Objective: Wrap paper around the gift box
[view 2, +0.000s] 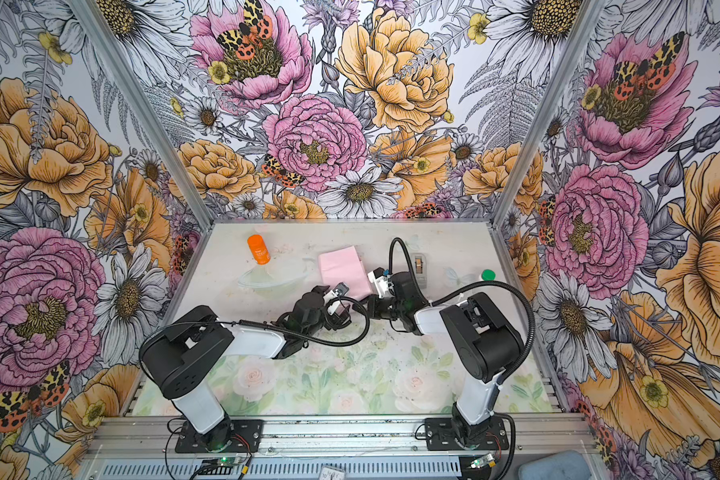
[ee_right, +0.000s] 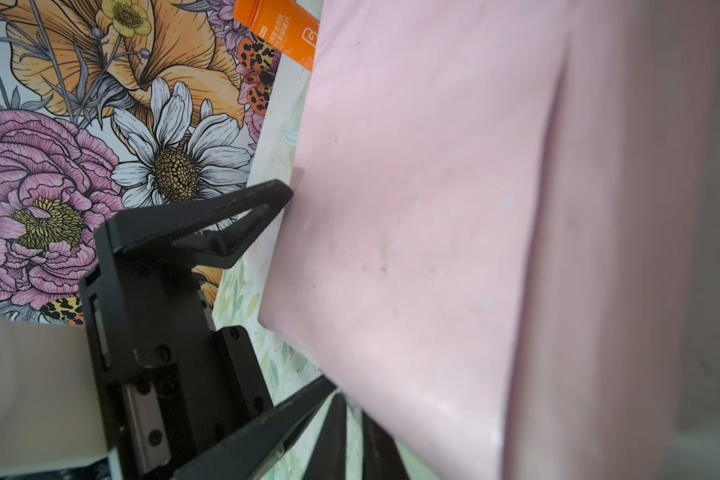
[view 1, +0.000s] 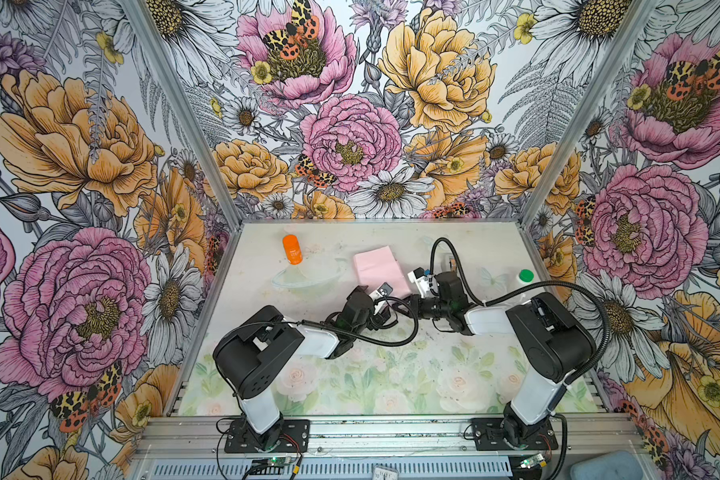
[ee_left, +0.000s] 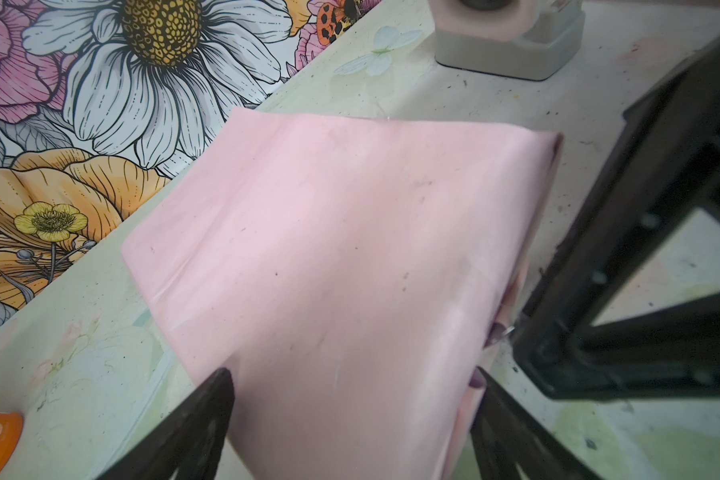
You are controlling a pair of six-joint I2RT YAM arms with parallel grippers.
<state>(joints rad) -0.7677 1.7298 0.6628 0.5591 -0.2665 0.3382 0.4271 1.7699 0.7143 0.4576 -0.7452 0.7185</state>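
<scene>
The paper point(view 1: 375, 264) point(view 2: 339, 266) lies pale pink side out, folded round a low block at the back middle of the table. The gift box is hidden inside it. A sliver of the lilac side point(ee_left: 495, 332) peeks out at one fold. My left gripper point(ee_left: 352, 399) straddles the near end of the parcel point(ee_left: 350, 249), and one of its fingers point(ee_right: 275, 199) presses against the side. My right gripper point(ee_right: 352, 405) sits at the parcel's near right corner point(ee_right: 433, 208). Its jaws are a narrow gap apart, with table showing between them and the tips tucked under the paper's edge.
An orange tube point(view 1: 292, 249) point(view 2: 258, 249) lies at the back left beside a pale pattern printed on the table cover. A grey tape dispenser point(view 2: 420, 266) point(ee_left: 512, 45) stands behind the right arm. A green-capped bottle point(view 1: 525, 276) stands at the right wall. Floral walls close three sides.
</scene>
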